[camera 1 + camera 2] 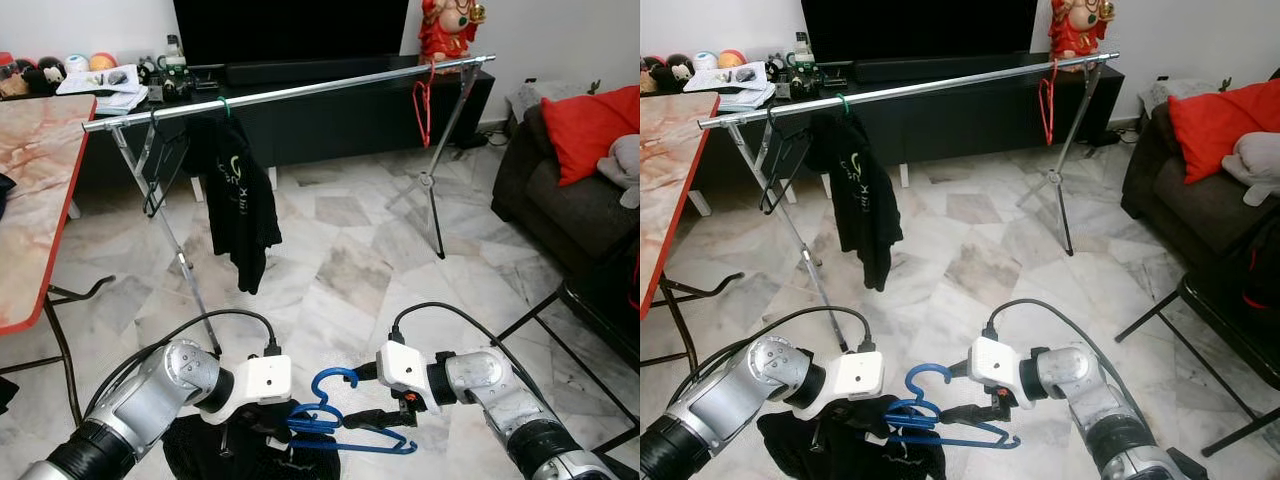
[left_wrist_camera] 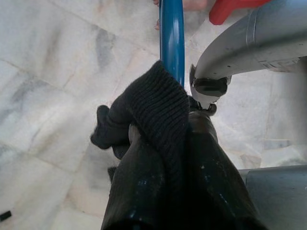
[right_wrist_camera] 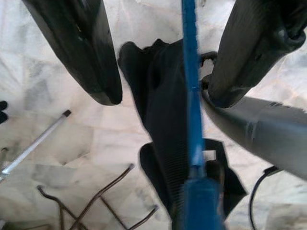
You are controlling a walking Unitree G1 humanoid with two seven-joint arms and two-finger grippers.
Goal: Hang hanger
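Note:
A blue hanger [image 1: 350, 441] hangs low over the marble floor between my two grippers, with a black garment [image 1: 200, 455] bunched at its left end. My left gripper [image 1: 285, 425] is shut on that garment [image 2: 158, 110], just below the blue hanger bar [image 2: 171, 38]. My right gripper [image 1: 365, 395] is open, and the hanger bar [image 3: 192, 96] runs between its fingers [image 3: 86, 48], nearer one of them. Ahead stands a silver clothes rail [image 1: 300, 92] carrying a black shirt [image 1: 240, 200], a black hanger [image 1: 160, 170] and a red hanger [image 1: 424, 100].
A red-edged marble table [image 1: 40, 200] stands on the left. A dark sofa with a red cushion [image 1: 590, 130] and a black metal frame [image 1: 560, 300] are on the right. The rail's tripod legs [image 1: 435, 200] and a dark TV cabinet [image 1: 330, 120] lie ahead.

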